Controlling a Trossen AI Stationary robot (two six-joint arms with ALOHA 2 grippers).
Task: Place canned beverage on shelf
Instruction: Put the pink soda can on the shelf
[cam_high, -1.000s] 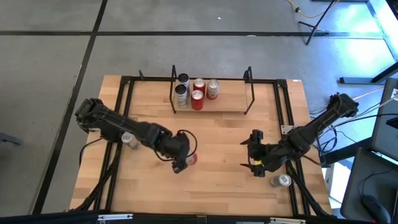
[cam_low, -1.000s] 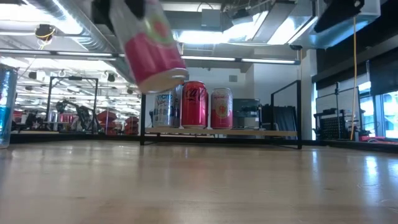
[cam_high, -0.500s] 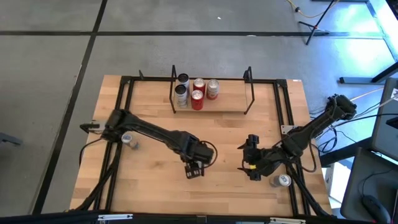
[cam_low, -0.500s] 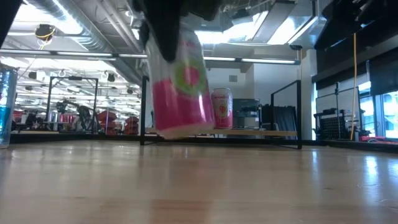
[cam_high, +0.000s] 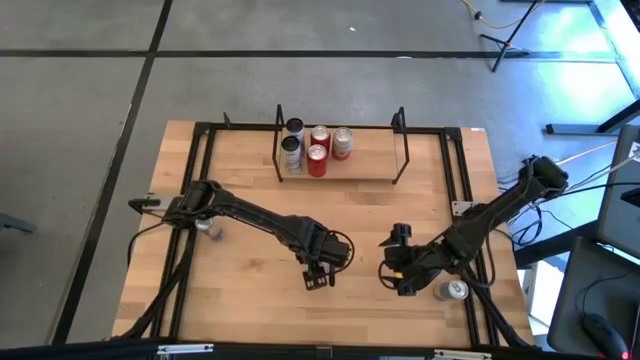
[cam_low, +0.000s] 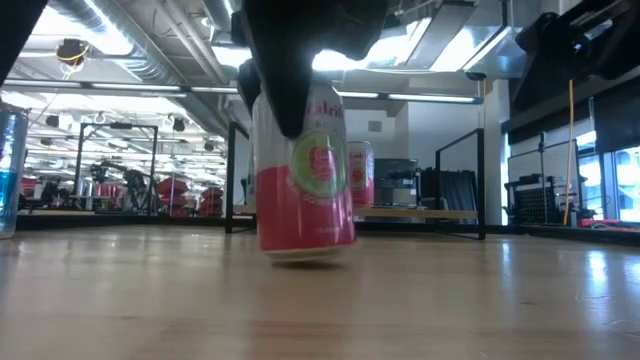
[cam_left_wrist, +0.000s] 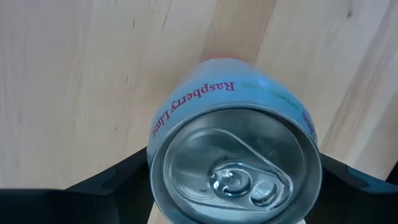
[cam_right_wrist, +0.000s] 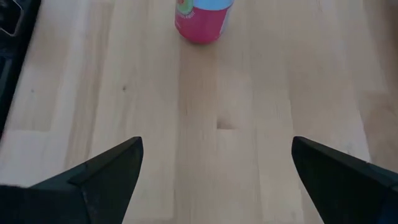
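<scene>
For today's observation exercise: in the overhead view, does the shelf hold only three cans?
No. The shelf holds five cans grouped at its left end, leaving the rest of the board bare.

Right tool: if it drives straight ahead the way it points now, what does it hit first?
It's unclear whether that would be the pink can or something else; the right tool is open, with bare wood between. The can sits slightly off-centre, so contact is uncertain.

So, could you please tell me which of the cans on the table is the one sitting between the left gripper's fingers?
The pink raspberry-lime can, standing upright mid-table between the left gripper fingers. The other cans are elsewhere: five on the shelf, one beside each arm.
</scene>
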